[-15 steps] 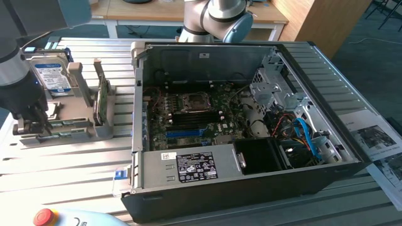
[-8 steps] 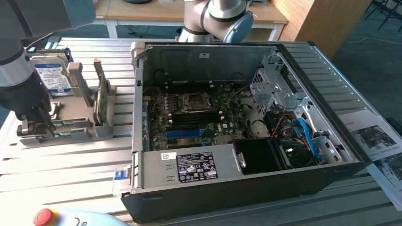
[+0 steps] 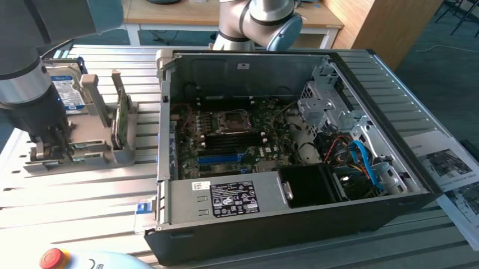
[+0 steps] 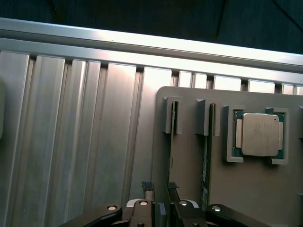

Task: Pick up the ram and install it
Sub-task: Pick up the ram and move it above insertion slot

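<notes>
Dark claw (image 4: pixel 160 188) nearest, its fingertips (image 4: pixel 147 187) spread, nothing pinched. Pick-up step, I judge, with no grasp made yet. Thin green ram stick (image 4: pixel 171 142) stands on edge in the grey slotted holder (image 4: pixel 189 165), passing under one fingertip. A clean grasp calls for centring it between them. Square silver processor chip (image 4: pixel 259 135) lies beyond. Ram's label hidden edge-on.

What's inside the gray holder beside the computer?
It holds two green boards edge-on in slots, a processor in a recess and a hard drive; the boards' faces are hidden.
</notes>
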Robot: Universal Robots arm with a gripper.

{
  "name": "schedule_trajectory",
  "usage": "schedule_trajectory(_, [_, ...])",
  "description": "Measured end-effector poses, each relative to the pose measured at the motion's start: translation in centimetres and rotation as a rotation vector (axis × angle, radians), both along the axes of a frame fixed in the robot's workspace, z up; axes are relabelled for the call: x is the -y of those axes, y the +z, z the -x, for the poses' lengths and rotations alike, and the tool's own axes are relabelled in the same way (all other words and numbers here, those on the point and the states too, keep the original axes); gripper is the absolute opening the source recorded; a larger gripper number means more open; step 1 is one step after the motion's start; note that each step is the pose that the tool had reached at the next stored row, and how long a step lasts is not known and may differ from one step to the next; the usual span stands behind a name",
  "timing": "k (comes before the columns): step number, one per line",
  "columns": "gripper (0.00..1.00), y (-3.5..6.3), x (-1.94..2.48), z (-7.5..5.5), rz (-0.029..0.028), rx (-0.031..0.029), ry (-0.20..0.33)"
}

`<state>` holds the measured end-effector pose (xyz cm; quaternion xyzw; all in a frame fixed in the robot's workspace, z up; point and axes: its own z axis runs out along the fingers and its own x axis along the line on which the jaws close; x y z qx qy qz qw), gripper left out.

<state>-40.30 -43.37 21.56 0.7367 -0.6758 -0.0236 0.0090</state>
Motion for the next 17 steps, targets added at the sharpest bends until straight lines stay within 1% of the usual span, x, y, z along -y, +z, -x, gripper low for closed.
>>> schedule_trajectory(3, [0.24,0.0,0.0,-0.39,-0.0001,0.0001,0.0])
schedule_trajectory(9, [0.24,0.0,0.0,-0.42,0.0,0.0,0.0])
schedule_trajectory(17, [0.24,-0.01,-0.77,-0.56,-0.0001,0.0,0.0])
